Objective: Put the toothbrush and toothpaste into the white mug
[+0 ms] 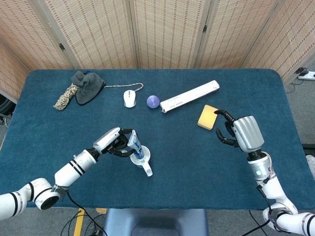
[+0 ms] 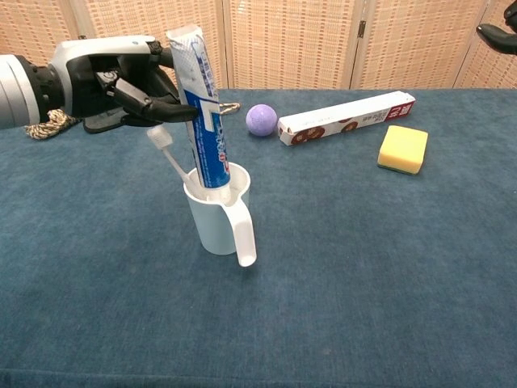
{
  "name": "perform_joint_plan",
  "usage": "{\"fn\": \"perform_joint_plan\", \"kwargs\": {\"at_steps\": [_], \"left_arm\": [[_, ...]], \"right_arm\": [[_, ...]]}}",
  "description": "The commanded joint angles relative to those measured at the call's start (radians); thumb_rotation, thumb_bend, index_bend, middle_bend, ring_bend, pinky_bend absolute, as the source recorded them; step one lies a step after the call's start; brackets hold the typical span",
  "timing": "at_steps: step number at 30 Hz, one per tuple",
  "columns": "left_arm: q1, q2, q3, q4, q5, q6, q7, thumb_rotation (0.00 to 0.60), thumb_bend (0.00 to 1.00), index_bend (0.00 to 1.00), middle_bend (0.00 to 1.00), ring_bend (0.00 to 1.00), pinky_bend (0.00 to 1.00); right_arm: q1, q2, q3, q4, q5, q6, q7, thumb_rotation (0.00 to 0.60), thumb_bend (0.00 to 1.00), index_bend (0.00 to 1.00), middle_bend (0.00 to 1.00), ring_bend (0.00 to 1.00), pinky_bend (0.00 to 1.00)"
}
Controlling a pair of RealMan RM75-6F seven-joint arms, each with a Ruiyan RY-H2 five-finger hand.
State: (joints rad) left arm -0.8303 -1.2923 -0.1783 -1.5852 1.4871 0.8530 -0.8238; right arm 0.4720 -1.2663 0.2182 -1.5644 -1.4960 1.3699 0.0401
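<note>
Left hand [image 2: 121, 81]: clamped on the upper part of the toothpaste tube [image 2: 206, 121], which stands nearly upright with its lower end inside the white mug [image 2: 216, 218].
Toothbrush [image 2: 171, 158]: leaning in the mug, bristle head up and tilted toward the left hand, just beside the tube.
White mug: upright on the tabletop [image 1: 187, 152], handle turned toward the front edge.
Right hand [image 1: 236, 132]: empty, hovering over the tabletop with fingers curled inward and slightly apart, near the yellow sponge [image 1: 207, 117].
Far side: a long narrow box [image 1: 190, 96], a purple ball [image 1: 153, 101], a white computer mouse [image 1: 129, 99], a dark grey cloth [image 1: 87, 86] and a coil of rope [image 1: 64, 98].
Surface: dark blue fabric covering the whole tabletop.
Room: woven folding screens [image 1: 162, 32] behind the tabletop; grey floor at the right edge.
</note>
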Motion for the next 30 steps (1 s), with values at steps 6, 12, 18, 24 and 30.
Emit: {"fn": "perform_joint_plan", "kwargs": {"at_steps": [6,12,18,24,30], "left_arm": [[-0.006,0.003,0.021,0.004,0.009,0.0,0.057,0.6,0.45,0.54,0.97,0.95,0.93],[-0.01,0.017,0.041,-0.003,0.022,-0.007,0.083,0.6,0.45,0.46,0.96,0.94,0.91],[-0.012,0.031,0.057,-0.013,0.027,-0.011,0.126,0.6,0.38,0.38,0.94,0.93,0.89],[0.002,0.037,0.054,-0.023,0.013,0.02,0.144,0.6,0.36,0.3,0.93,0.92,0.89],[0.031,0.069,0.038,-0.054,0.008,0.081,0.114,0.6,0.36,0.29,0.89,0.9,0.89]], "right_arm": [[-0.001,0.004,0.001,-0.007,0.0,0.0,0.017,0.6,0.37,0.29,0.91,1.0,0.98],[-0.004,0.006,0.003,-0.014,-0.001,0.005,0.013,0.6,0.37,0.29,0.91,1.0,0.98],[-0.006,0.007,0.003,-0.022,-0.006,0.013,0.007,0.6,0.37,0.29,0.91,1.0,0.98],[-0.009,0.01,0.004,-0.032,-0.008,0.019,0.001,0.6,0.37,0.29,0.91,1.0,0.98],[-0.013,0.018,0.006,-0.04,-0.01,0.025,-0.006,0.6,0.37,0.29,0.91,1.0,0.98]]}}
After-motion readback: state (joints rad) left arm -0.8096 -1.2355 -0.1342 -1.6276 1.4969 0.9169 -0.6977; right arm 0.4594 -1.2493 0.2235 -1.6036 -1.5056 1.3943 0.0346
